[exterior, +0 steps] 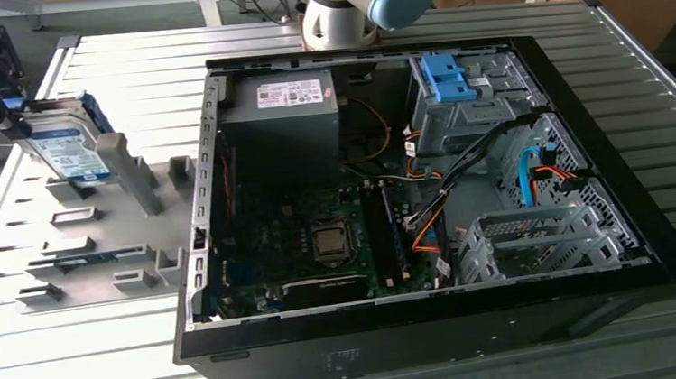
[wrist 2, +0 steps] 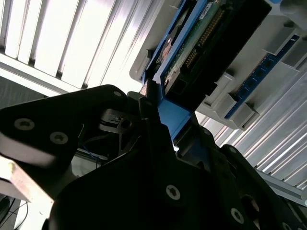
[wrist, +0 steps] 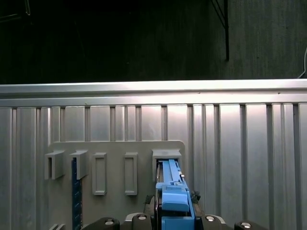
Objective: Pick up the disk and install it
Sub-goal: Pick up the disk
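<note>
Exterior view, end effector: I see my black end effector (exterior: 22,124) at ten o'clock, clamped on the upper end of the disk.
Exterior view, disk: the disk (exterior: 70,154), a flat silver hard drive in a blue plastic carrier bracket, stands nearly upright. Its lower end is at a slot of the grey slotted plastic holder (exterior: 135,223) on the ribbed metal tabletop (exterior: 617,50).
Exterior view, case: the open black computer case (exterior: 446,330) lies at three o'clock of the disk, apart from it.
Second wrist view: the end effector (wrist 2: 160,117) is closed on the blue bracket of the disk (wrist 2: 194,40).
First wrist view: the disk (wrist: 169,179) runs edge-on from the end effector (wrist: 175,220) to a slot in the holder (wrist: 115,148).
</note>
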Motion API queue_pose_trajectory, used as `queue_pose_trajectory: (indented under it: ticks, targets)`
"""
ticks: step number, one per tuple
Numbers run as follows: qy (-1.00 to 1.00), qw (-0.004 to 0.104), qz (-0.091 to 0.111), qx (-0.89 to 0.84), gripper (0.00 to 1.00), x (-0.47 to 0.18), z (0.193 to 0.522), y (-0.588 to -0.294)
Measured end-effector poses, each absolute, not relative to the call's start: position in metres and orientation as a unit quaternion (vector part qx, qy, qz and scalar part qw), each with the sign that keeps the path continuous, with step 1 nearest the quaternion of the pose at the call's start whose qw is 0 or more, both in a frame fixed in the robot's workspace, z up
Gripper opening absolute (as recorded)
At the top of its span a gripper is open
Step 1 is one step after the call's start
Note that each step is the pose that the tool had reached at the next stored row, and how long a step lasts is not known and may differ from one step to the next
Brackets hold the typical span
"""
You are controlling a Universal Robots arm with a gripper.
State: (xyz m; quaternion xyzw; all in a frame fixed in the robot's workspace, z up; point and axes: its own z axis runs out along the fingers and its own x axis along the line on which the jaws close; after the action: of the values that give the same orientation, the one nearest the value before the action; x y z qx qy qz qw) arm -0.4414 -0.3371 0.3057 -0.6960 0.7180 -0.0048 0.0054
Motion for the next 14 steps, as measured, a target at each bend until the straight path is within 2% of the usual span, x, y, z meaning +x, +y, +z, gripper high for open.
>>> queue_pose_trajectory:
  ticks: [14]
  targets:
    - [0.718, 0.005, -0.005, -0.696, 0.36, -0.441, 0.322, -0.337]
